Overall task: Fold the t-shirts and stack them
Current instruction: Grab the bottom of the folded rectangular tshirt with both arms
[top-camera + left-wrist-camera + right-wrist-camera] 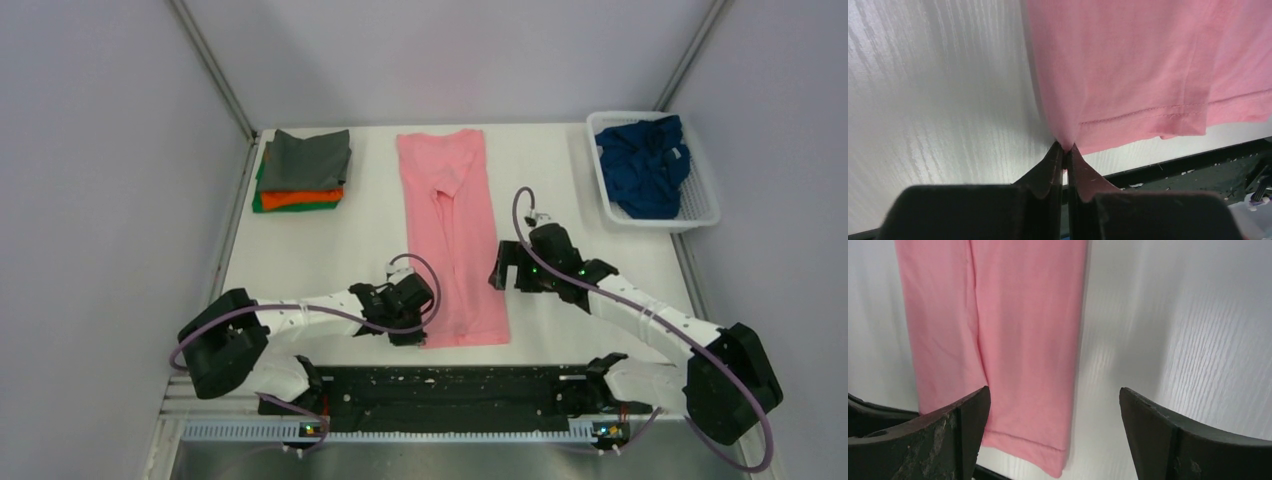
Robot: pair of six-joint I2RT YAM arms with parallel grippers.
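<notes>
A pink t-shirt [455,230] lies folded into a long narrow strip down the middle of the table, hem toward me. My left gripper [423,337] is shut on the hem's near-left corner; in the left wrist view the pink cloth [1148,65] is pinched between the closed tips of the gripper [1065,147]. My right gripper [505,272] hangs open just right of the strip's right edge, holding nothing. In its wrist view the shirt [1013,340] lies left of centre between the spread fingers of the gripper [1053,392]. A folded stack sits at the back left: dark grey [308,158] over orange [300,198] over green [262,200].
A white lattice basket [702,215] at the back right holds a crumpled navy blue t-shirt [645,165]. A black rail [440,395] runs along the table's near edge between the arm bases. Walls close in on both sides.
</notes>
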